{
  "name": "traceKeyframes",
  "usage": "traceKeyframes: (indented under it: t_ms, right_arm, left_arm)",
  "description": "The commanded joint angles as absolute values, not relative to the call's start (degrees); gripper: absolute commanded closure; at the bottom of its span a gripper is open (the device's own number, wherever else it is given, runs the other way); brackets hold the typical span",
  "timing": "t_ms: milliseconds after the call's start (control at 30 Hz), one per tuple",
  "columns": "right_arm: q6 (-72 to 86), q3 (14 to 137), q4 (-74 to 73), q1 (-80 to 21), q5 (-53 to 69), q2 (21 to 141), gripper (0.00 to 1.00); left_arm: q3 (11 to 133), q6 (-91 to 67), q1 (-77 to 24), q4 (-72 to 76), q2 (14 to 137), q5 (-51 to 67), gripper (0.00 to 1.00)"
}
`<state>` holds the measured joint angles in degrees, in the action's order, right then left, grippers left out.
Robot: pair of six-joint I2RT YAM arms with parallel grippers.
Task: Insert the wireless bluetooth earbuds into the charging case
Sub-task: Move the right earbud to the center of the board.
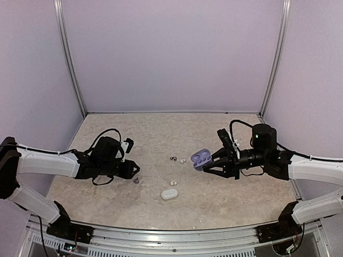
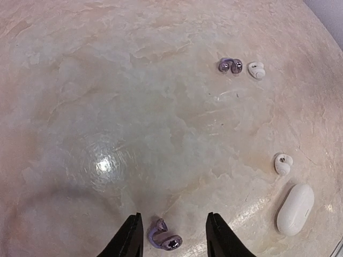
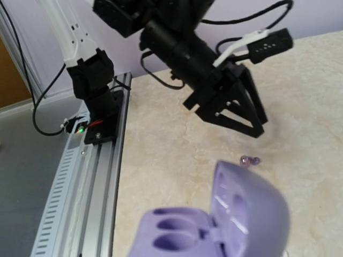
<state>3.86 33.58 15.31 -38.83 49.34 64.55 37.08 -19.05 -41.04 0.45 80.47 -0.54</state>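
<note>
Left claw point(image 2: 174, 225) is down at the tabletop point(image 2: 107, 107), jaws apart, straddling one shiny purple earbud point(image 2: 164, 239) with a gap on each side, so nothing's gripped yet. I reckon it's centred like that so a squeeze pinches the bud cleanly. Right claw point(image 1: 213, 160) is clamped on the lilac case point(image 1: 202, 158), lid open, both wells empty, held up off the surface, probably to receive the bud. Further out lies the second purple bud point(image 2: 230, 65) with a white bud point(image 2: 256, 70) just beside it, and another white bud point(image 2: 282, 164) near the white case point(image 2: 295, 209).
</note>
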Motion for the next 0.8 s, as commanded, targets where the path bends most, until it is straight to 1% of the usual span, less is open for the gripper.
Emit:
traceKeyframes:
  t_ms: [0, 200, 767]
  right_arm:
    - [2.6, 35.0, 15.2, -38.4, 51.1, 65.3, 1.0]
    - [2.9, 34.6, 15.9, -38.3, 51.0, 65.4, 1.0]
    - [2.5, 34.4, 15.8, -38.4, 50.8, 66.0, 1.0]
  left_arm:
    - [32.9, -27.6, -42.4, 1.8, 77.7, -6.1, 0.63]
    - [30.3, -31.6, -43.3, 3.0, 77.9, -7.0, 0.68]
    - [31.8, -32.6, -43.5, 7.1, 86.2, -5.6, 0.71]
